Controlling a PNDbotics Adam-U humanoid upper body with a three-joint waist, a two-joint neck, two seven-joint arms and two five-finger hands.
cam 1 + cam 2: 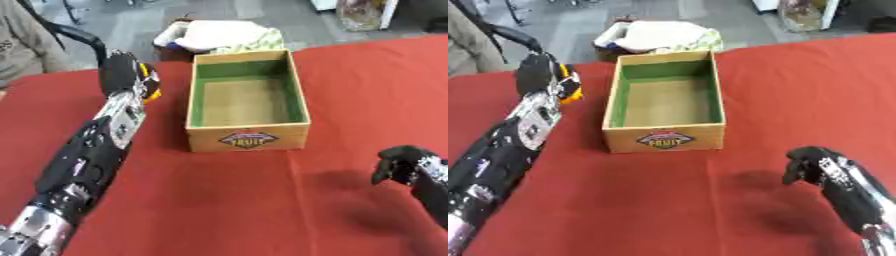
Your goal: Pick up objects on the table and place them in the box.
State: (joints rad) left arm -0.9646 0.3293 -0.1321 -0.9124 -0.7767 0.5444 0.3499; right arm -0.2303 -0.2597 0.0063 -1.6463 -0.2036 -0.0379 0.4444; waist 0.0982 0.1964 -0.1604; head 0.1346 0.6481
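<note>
Right hand (811, 162) low at near right, black fingers curled under, holding nothing. Red cloth table (262, 200), soft matte weave. Wooden box (248, 100) mid-table, rectangular, green-lined walls, bare inside, label on front reads "FRUIT". Left hand (127, 75) left of box, curled round yellow-orange object (154, 92), mostly hidden. Beyond table: white cloth bundle (219, 35), grey floor.
</note>
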